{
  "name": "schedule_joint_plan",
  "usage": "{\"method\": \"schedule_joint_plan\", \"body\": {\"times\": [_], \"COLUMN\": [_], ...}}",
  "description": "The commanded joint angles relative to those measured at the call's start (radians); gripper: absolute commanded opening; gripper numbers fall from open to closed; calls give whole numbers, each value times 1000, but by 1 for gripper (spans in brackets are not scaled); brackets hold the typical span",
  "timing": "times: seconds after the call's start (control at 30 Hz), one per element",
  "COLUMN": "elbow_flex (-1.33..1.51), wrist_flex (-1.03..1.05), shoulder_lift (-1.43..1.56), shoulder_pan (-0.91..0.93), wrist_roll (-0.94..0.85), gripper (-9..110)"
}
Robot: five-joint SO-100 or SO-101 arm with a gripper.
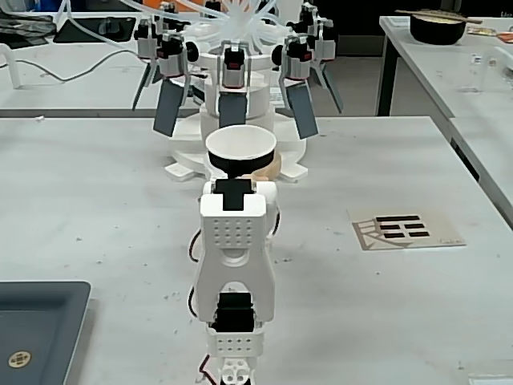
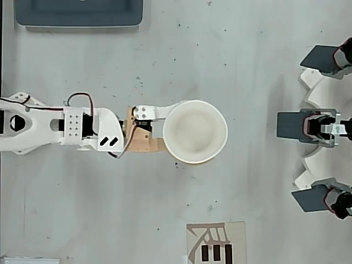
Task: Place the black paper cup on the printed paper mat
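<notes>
My claw (image 2: pixel 165 129) is closed around the black paper cup (image 2: pixel 194 131): in the overhead view one white finger curves along the cup's rim on the upper side and the tan finger presses in from below. The cup stands upright, mouth open to the camera, out at the end of my outstretched arm; whether its base rests on the surface (image 2: pixel 242 66) or hangs just above it I cannot tell. The printed paper mat (image 1: pixel 406 230) lies flat, well apart from the cup, to the right and nearer in the fixed view. I judge this as the carrying step: next I must swing right, keeping the cup level, and lower it squarely onto the mat.
</notes>
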Motion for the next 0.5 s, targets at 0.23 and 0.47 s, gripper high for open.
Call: {"method": "schedule_joint_plan", "body": {"times": [0.23, 0.47], "elbow_flex": [135, 261], "wrist_flex": [-77, -132], "shoulder_lift": [153, 225], "shoulder_pan": [15, 54], "wrist_roll": [18, 18], "gripper": [11, 11]}}
